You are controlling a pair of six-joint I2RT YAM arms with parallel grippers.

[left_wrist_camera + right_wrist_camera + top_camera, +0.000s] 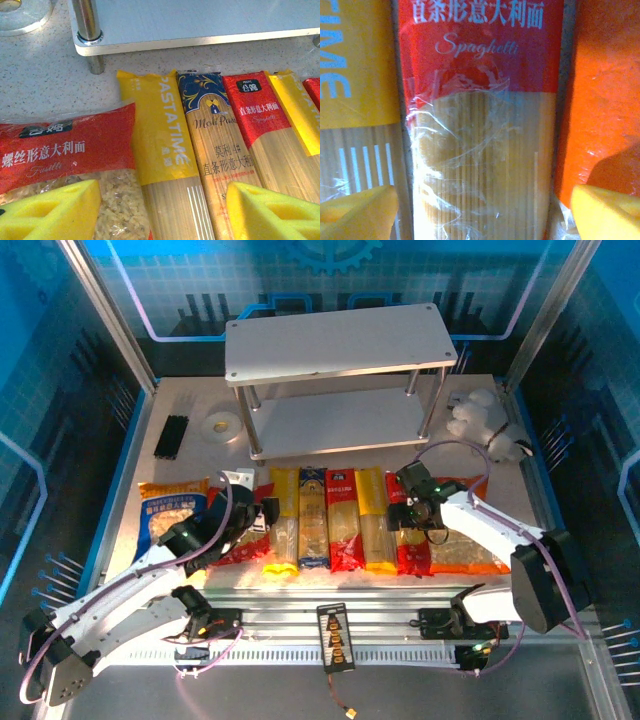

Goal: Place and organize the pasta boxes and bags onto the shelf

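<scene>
Pasta boxes [313, 520], bags [170, 510] flat in row — before shelf [340, 345].

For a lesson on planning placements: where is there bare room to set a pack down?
The top board and lower board are bare. So is the table between the tape roll and the packs. The row of packs is crowded, side by side.

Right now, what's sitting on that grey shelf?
Nothing lies on top of the shelf. The front of its lower board looks bare too; the upper board hides the back part, so that I cannot tell.
</scene>
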